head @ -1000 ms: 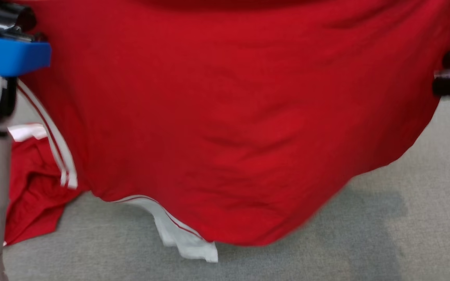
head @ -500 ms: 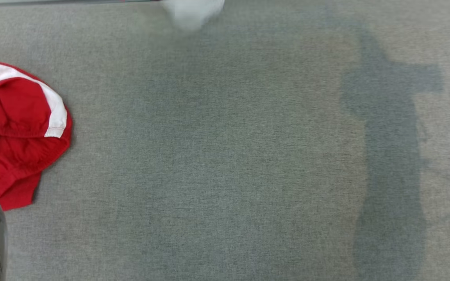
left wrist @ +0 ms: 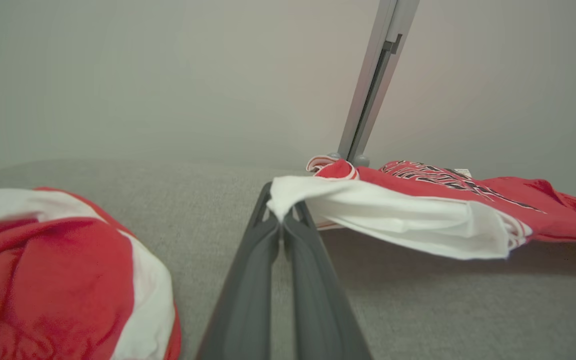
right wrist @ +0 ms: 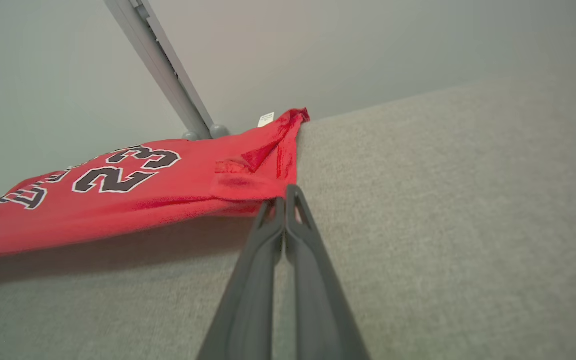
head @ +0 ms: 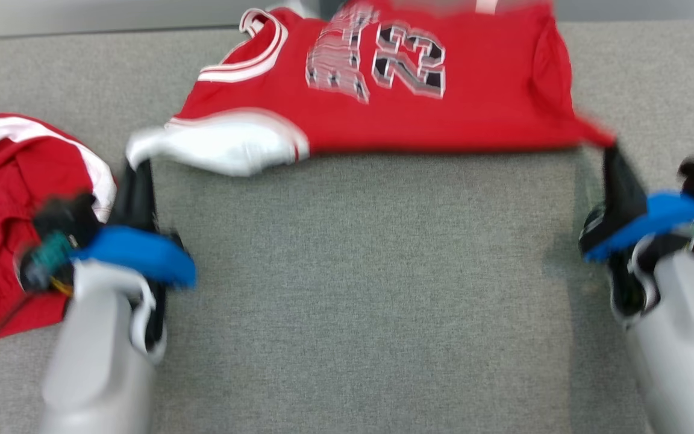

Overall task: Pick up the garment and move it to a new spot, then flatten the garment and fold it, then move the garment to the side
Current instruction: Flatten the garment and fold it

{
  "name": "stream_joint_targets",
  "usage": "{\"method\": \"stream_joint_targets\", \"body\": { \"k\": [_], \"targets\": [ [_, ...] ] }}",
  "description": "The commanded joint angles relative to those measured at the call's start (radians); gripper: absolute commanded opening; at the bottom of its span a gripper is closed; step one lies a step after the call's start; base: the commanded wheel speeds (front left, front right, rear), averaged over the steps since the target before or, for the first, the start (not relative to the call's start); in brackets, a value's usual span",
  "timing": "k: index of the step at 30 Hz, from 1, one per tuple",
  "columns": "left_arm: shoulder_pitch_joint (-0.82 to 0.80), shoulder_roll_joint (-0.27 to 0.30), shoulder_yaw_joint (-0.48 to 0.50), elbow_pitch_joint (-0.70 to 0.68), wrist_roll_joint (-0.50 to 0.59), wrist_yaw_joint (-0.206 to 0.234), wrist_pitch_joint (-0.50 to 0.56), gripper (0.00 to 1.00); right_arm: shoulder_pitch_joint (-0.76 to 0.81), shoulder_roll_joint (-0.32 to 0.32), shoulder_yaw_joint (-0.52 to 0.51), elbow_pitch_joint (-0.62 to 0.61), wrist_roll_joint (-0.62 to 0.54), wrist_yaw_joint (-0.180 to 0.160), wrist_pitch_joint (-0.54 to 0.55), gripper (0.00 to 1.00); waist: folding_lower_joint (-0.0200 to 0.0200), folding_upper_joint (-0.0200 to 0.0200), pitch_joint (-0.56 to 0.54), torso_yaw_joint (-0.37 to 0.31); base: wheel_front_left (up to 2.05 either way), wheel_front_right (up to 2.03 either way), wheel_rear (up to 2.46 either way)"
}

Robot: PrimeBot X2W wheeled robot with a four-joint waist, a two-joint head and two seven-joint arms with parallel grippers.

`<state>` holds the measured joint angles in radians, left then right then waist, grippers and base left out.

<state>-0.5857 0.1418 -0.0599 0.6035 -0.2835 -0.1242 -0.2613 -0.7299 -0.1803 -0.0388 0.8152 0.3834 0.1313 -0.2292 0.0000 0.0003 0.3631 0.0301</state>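
**Jersey drawn taut by two corners, low over the table**

The grey cloth surface [head: 359,271] is the laying ground, and the red jersey [head: 383,114] spreads across its far side, number up. Its far edge seems to rest there, while its near edge is raised, with a shadow under it — likely so the pull draws out wrinkles before flattening and folding. A second garment [head: 9,199], red and white, sits bunched at the left, apart from the jersey and just beside the left arm. The left gripper [head: 136,161] is clamped on the jersey's white near corner and the right gripper [head: 609,154] is pinched on its red near corner — wide apart, which I judge keeps that edge straight.
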Motion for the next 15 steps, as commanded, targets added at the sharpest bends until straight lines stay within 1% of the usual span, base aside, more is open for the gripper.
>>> {"method": "stream_joint_targets", "body": {
  "k": [1, 5, 9, 12, 15],
  "targets": [
    [0.065, -0.017, 0.010, 0.023, -0.007, -0.007, -0.005, 0.00, 0.070, -0.022, 0.040, 0.000, 0.101, -0.001, 0.018, 0.00, 0.0000, -0.0003, -0.021, -0.007, 0.00, 0.00, 0.00],
    [0.190, -0.049, 0.009, 0.059, 0.004, -0.005, -0.005, 0.00, 0.221, -0.045, 0.169, -0.024, 0.283, -0.001, 0.057, 0.00, 0.0000, -0.0003, -0.071, -0.005, 0.00, 0.00, 0.00],
    [0.286, -0.070, 0.026, 0.083, -0.002, -0.006, -0.005, 0.00, 0.341, -0.074, 0.240, -0.049, 0.447, -0.001, 0.066, 0.00, 0.0000, -0.0003, -0.128, 0.001, 0.00, 0.00, 0.00],
    [0.343, -0.079, 0.038, 0.097, 0.000, -0.005, -0.005, 0.00, 0.396, -0.102, 0.274, -0.053, 0.521, -0.001, 0.043, 0.00, 0.0000, -0.0003, -0.176, 0.006, 0.00, 0.00, 0.00],
    [0.395, -0.083, 0.049, 0.109, 0.002, -0.005, -0.005, 0.00, 0.437, -0.117, 0.302, -0.040, 0.565, -0.001, 0.018, 0.00, 0.0000, -0.0003, -0.225, 0.008, 0.00, 0.00, 0.00]
  ]
}}
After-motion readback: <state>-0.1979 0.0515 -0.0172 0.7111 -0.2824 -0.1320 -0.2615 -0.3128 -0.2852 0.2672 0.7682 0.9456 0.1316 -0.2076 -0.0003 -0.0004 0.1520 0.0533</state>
